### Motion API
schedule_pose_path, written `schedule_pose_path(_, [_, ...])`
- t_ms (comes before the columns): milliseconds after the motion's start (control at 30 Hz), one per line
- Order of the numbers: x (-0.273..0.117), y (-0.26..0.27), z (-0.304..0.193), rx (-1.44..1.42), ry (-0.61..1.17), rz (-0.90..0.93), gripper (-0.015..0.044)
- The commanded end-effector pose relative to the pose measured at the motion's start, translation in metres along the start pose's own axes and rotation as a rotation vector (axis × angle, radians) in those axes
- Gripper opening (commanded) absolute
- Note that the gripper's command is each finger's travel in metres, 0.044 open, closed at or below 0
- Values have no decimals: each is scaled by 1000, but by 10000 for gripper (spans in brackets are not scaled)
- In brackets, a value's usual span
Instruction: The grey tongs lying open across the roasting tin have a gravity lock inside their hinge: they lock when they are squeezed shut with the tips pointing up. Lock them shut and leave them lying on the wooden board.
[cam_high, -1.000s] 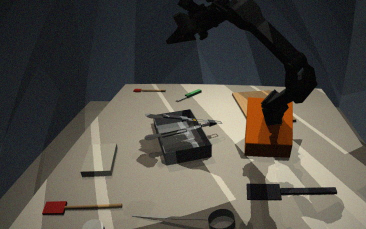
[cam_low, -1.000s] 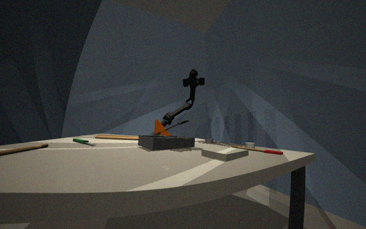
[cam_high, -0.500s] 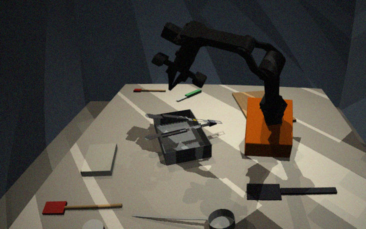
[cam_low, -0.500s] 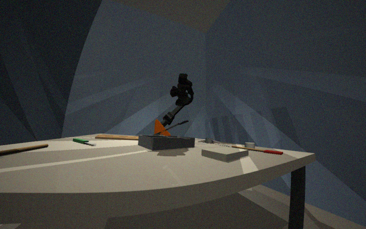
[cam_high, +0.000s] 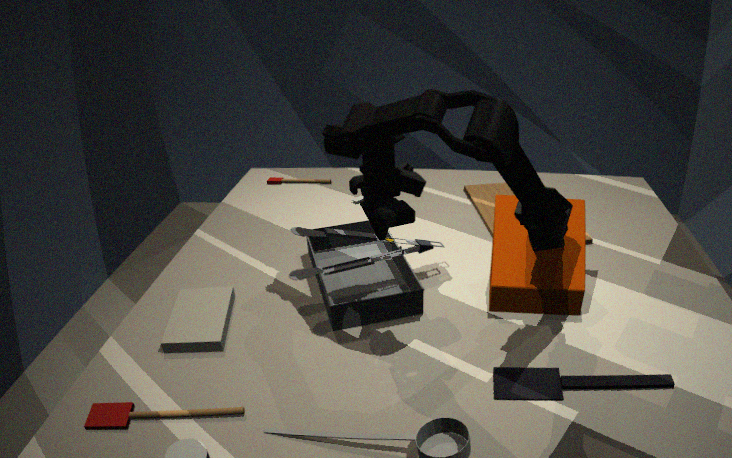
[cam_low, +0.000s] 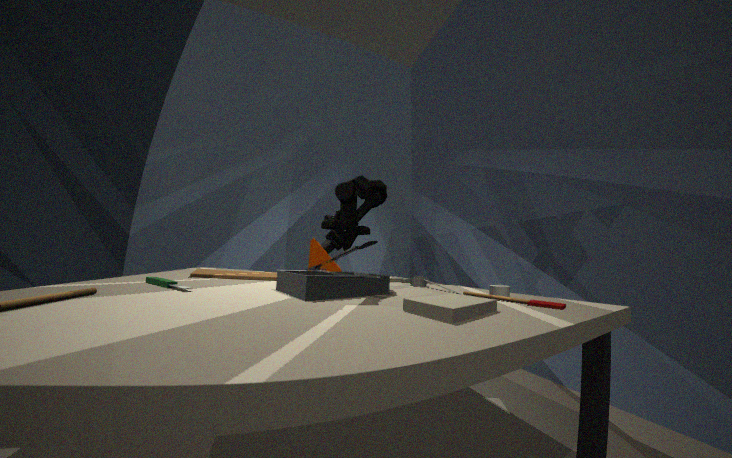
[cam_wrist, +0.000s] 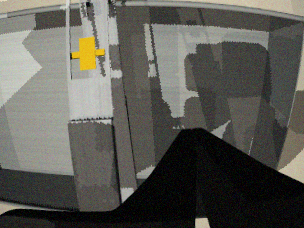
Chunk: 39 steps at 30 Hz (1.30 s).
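Note:
The grey tongs (cam_high: 345, 264) (cam_low: 356, 249) lie open across the dark roasting tin (cam_high: 372, 308) (cam_low: 323, 286), with the hinge (cam_high: 422, 245) past the tin's right rim. My gripper (cam_high: 384, 231) (cam_low: 345, 243) (cam_wrist: 191, 138) is shut with nothing between the fingers. It hangs just over the tin's back rim, beside the tongs' upper arm. In the wrist view one tong arm (cam_wrist: 90, 105) with a yellow mark (cam_wrist: 87, 53) runs to the left of my fingers, apart from them. The wooden board (cam_high: 484, 197) (cam_low: 232, 274) lies at the back right, partly under an orange block.
The orange block (cam_high: 515, 270) (cam_low: 318, 253) stands right of the tin, under the arm's base. A grey slab (cam_high: 197, 318), a red spatula (cam_high: 110, 414), a black spatula (cam_high: 529, 383), a metal ring (cam_high: 442, 438) and a second red spatula (cam_high: 275, 180) lie around the table.

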<state>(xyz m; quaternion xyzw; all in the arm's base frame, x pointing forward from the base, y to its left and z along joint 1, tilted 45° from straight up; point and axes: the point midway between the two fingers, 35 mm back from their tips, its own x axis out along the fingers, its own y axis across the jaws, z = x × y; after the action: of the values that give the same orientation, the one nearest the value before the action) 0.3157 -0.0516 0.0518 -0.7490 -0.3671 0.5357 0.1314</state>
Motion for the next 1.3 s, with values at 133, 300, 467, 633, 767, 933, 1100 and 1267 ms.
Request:
schedule_pose_path(133, [-1, -1, 0, 23, -4, 4, -150])
schedule_pose_path(300, [5, 0, 0, 23, -4, 4, -150])
schedule_pose_path(467, [13, 0, 0, 23, -5, 5, -150])
schedule_pose_path(633, [21, 1, -1, 23, -6, 6, -150])
schedule_pose_path(767, [28, 1, -1, 23, -7, 6, -150])
schedule_pose_path(933, [36, 1, -1, 23, -7, 6, -150])
schedule_pose_path(1100, [44, 1, 0, 22, -8, 6, -150])
schedule_pose_path(1267, [52, 0, 0, 22, -8, 5, -150])
